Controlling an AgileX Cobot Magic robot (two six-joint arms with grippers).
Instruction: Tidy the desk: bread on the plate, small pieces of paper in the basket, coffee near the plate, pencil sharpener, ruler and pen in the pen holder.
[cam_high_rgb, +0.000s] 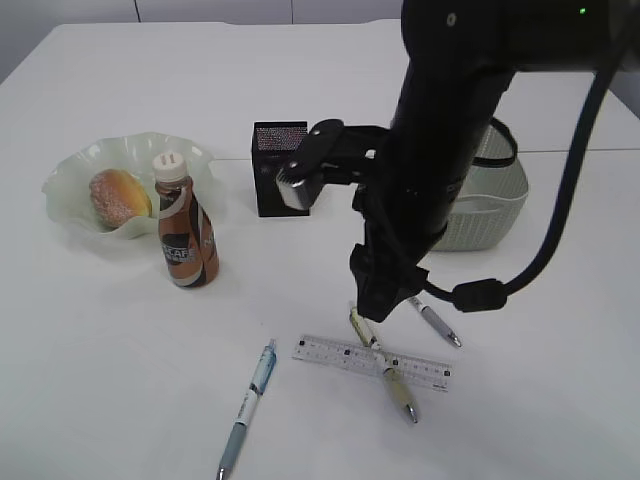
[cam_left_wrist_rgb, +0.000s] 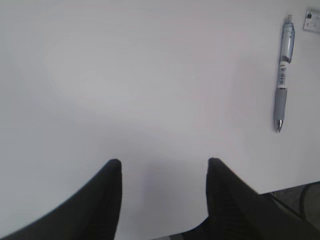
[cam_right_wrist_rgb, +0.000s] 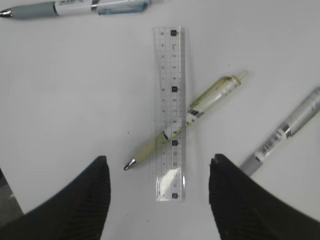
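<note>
Bread (cam_high_rgb: 118, 195) sits on the plate (cam_high_rgb: 70, 172), coffee (cam_high_rgb: 186, 232) beside it. My left gripper (cam_left_wrist_rgb: 164, 167) hangs open over bare surface (cam_left_wrist_rgb: 150, 75). My right gripper (cam_right_wrist_rgb: 159, 167) hangs open above the ruler (cam_right_wrist_rgb: 170, 112), which a green pen (cam_right_wrist_rgb: 187, 117) crosses.

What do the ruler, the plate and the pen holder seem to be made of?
The ruler: probably clear glossy plastic; the table and the pen crossing it show through. The plate: pale green translucent glass or plastic; light passes its wavy rim. The pen holder: likely black metal mesh; its wall shows a fine grid.
</note>
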